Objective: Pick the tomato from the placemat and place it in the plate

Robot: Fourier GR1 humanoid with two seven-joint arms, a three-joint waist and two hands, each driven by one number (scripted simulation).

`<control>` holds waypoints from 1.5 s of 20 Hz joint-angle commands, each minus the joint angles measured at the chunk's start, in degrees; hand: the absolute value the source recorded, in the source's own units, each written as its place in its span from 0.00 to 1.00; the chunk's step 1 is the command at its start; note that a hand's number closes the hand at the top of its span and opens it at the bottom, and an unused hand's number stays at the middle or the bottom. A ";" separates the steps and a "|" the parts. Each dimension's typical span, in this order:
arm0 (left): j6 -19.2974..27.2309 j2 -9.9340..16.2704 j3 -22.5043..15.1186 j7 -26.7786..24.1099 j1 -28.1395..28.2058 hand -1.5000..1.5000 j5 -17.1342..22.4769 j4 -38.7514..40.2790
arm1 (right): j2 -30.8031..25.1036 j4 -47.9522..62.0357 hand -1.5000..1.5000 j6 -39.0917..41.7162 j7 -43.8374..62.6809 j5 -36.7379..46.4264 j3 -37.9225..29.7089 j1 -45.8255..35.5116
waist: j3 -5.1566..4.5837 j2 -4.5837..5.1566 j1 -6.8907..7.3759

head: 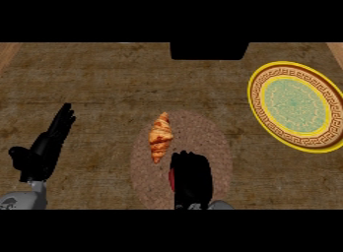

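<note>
Showing only as a thin red sliver (172, 178) at the left edge of the right robot hand (192, 181), the tomato sits on the placemat (207, 135) and is almost wholly hidden beneath the curled black fingers. So little of it is visible that neither its long axis nor the way it points can be told; only a smooth red colour is plain. The right robot hand is closed round the tomato, fingers bent down over it, entering from the lower edge of the view.

Just ahead of that hand and slightly to its left lies a croissant (160, 137), golden brown with ridged bands, its length running away from the hand, with the narrow far tip tilted a little to the right. It also rests on the placemat, a round woven brown mat under both hand and pastry.

Well ahead and to the right of the right robot hand lies the plate (333, 109), with a yellow rim, a patterned brown band and a pale green centre.

Far to the left of the right robot hand, the left robot hand (45, 150) rests above the counter (94, 74), open with fingers straight and holding nothing.
</note>
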 commanded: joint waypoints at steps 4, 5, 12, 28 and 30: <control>1.60 0.68 2.80 -1.65 3.21 0.50 0.28 0.68 | -23.35 -9.31 1.00 -9.41 -9.40 -5.11 -15.68 12.40 | 0.36 -0.39 -5.35; 2.55 -0.24 2.63 -1.88 3.60 0.50 0.09 0.46 | -25.32 -8.76 1.00 -10.13 -10.00 -7.01 -20.11 12.31 | 0.48 -0.37 -6.50; 2.01 0.53 3.43 -1.44 4.42 0.50 0.75 -0.52 | -42.72 -8.03 1.00 -18.17 -30.56 -19.80 -40.14 20.21 | 0.44 -0.59 -6.60; 0.89 -1.23 0.48 1.04 1.78 0.50 -1.47 -3.37 | -49.43 -1.71 1.00 -17.52 -72.13 -45.31 -77.40 37.47 | 0.05 0.02 -1.32; 0.96 -1.77 0.34 -0.58 5.18 0.50 -2.56 -3.64 | -49.94 -5.06 1.00 -14.36 -66.93 -44.71 -77.20 35.11 | 0.03 0.10 -0.50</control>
